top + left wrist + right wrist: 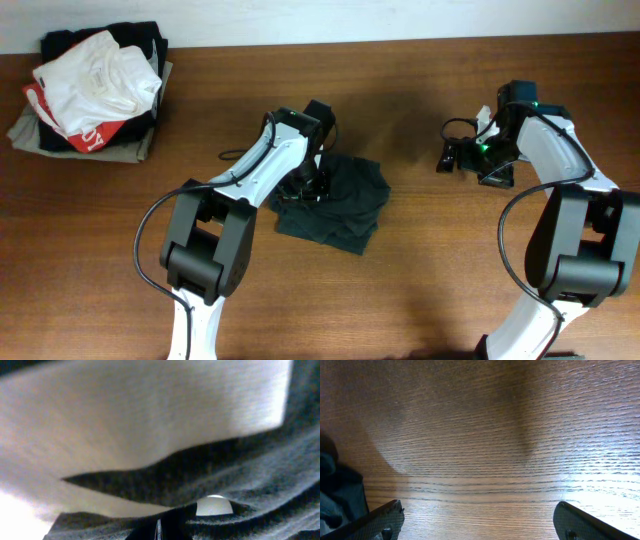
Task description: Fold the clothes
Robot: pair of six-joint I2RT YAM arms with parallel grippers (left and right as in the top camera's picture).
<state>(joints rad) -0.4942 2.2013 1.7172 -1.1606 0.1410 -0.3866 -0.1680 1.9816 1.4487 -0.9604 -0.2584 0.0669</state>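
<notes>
A dark teal-grey T-shirt (345,210) lies crumpled in a loose, roughly square heap near the middle of a brown wooden surface (430,290).

The left arm (250,165) rises from its base at the near edge, bends at the elbow and reaches forward and to the right. Its wrist tips down steeply onto the left edge of the heap. The left hand (305,185) is buried in the cloth there, its jaws closed tight with thin fabric bunched around them. From the left wrist camera, dark folds of the T-shirt (240,480) fill the lower and right parts of the view. They are very close and blurred, with a pale, out-of-focus band above.

The right arm (560,150) stands at the right side of the surface. It arches up from its base and folds back so that the wrist points left. The right hand (455,155) hangs over bare wood, well apart from the T-shirt. Its jaws are spread wide and hold nothing. From the right wrist camera, the two dark fingers (375,520) sit at the lower corners, and only wood grain shows between them across the right hand (480,520).

At the far left corner of the surface sits a pile of folded dark clothes (140,45). A rumpled white garment (100,80) lies on top of the pile, over a red garment (85,135) with white lettering.
</notes>
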